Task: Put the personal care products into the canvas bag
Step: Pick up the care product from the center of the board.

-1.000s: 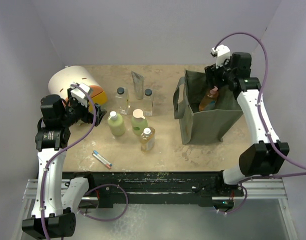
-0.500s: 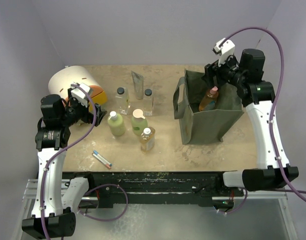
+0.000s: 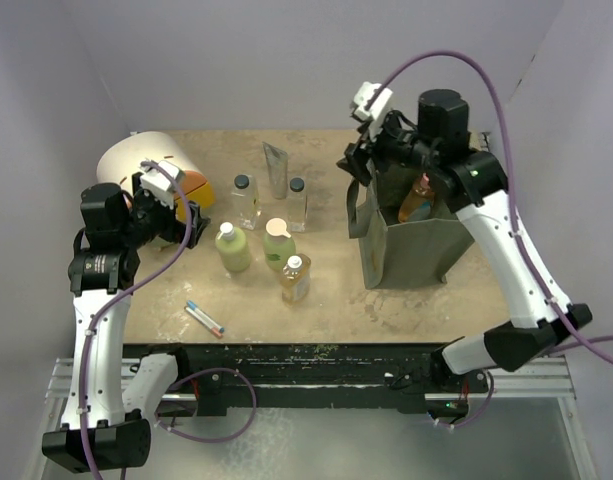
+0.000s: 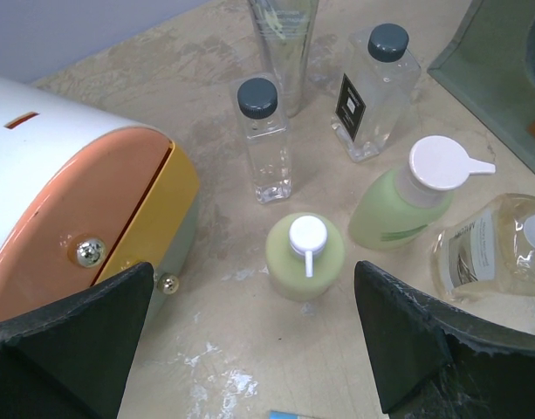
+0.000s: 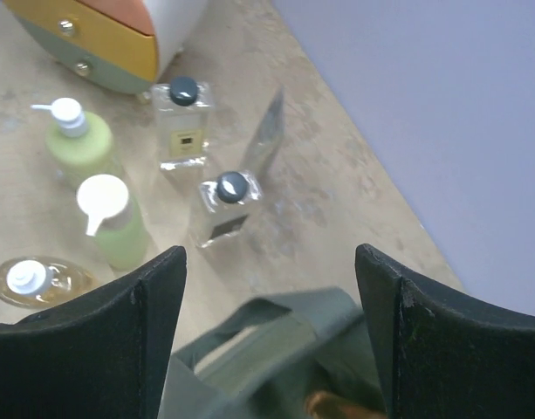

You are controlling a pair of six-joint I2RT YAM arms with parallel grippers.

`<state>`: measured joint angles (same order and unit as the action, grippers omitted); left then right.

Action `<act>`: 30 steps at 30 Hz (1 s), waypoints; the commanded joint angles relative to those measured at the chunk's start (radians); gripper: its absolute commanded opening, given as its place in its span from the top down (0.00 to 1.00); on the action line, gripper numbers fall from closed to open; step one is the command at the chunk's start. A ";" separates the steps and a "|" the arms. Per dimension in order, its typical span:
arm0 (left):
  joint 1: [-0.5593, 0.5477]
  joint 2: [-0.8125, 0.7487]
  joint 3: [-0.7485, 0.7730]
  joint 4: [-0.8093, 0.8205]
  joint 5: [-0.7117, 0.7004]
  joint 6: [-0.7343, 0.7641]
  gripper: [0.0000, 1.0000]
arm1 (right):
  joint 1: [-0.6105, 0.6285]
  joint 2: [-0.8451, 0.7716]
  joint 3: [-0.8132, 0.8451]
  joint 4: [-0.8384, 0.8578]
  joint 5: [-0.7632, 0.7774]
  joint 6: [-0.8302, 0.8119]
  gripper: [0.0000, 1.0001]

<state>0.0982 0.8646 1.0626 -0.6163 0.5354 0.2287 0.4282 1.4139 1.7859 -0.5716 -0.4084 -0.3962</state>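
a: where are we on the bag job?
b: one orange bottle (image 3: 418,200) sits in the canvas bag (image 3: 426,245), leaning, neck up. my right gripper (image 3: 358,168) hangs spread and empty by the bag's left rim. left gripper (image 4: 252,269) is spread too, over the pale green pump bottle (image 4: 305,257).
a: next?
b: i'd take the black-capped clear bottle (image 3: 297,203) nearest the bag. it's upright, long axis vertical, so i'd pinch its sides.

Pale lavender walls (image 3: 286,60) close in left, far and right. Beige tabletop (image 3: 326,290), mottled, scuffed white. Aluminium frame (image 3: 61,380) along near edge.
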 commanded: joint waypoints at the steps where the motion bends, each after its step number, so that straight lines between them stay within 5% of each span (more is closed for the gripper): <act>1: 0.006 0.000 0.046 0.020 -0.032 0.016 0.01 | 0.079 0.076 0.058 0.047 0.015 -0.030 0.20; 9: 0.006 -0.016 0.020 0.021 -0.053 -0.002 0.01 | 0.165 0.240 0.113 0.096 0.060 -0.019 0.20; 30: 0.008 -0.102 -0.027 0.044 -0.035 -0.020 0.01 | 0.247 0.539 0.087 0.300 0.469 0.287 0.15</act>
<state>0.0982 0.7773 1.0405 -0.6144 0.4904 0.2203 0.6697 1.9488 1.8717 -0.3668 -0.0147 -0.1619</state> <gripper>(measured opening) 0.992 0.846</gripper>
